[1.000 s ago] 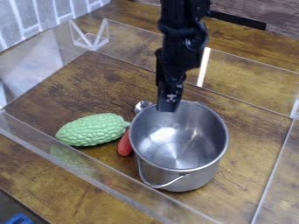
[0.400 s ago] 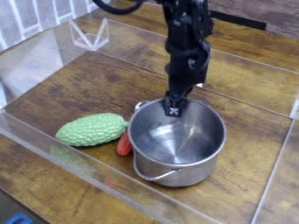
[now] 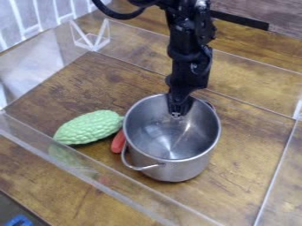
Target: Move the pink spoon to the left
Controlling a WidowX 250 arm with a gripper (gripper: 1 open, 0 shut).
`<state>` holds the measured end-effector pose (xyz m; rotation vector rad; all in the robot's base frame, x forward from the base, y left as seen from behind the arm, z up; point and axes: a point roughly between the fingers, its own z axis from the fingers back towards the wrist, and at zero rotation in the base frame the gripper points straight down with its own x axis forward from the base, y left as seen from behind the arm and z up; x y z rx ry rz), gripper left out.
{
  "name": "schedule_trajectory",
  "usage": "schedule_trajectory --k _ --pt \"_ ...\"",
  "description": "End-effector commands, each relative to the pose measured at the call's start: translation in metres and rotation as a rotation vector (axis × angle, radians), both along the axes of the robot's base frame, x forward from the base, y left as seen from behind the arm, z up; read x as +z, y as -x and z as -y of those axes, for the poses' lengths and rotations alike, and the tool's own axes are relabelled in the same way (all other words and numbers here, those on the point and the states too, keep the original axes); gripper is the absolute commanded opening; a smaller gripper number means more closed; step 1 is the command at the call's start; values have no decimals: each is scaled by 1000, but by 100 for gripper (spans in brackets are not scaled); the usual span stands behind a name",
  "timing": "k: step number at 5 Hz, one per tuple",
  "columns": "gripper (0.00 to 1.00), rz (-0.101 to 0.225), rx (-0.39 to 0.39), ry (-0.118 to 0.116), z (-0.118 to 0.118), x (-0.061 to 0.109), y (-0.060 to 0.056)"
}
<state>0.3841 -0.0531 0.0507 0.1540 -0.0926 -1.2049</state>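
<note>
Jaws [image 3: 178,108] clamped on the steel pot's [image 3: 171,139] back rim (no writing that I can read).

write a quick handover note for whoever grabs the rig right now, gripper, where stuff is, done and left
Gripper: shut, fingers down at the far rim of the steel pot; whether they pinch the rim is hard to tell.
Pink spoon: on the table, tight beside the pot, partly hidden, between it and the green vegetable.
Done: nothing visible on the spoon; it is not in the grip.
Left: probably open and lift away from the pot, reach the spoon, and move it left. The vegetable lies on the picture's left of it and may be in the way.
</note>
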Motion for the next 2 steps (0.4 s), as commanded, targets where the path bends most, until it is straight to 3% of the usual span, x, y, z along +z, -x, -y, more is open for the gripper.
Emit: schedule_trajectory --k 1,2 --pt "0 55 -10 2 1 15 -9" --pt "0 56 -12 5 1 13 -10"
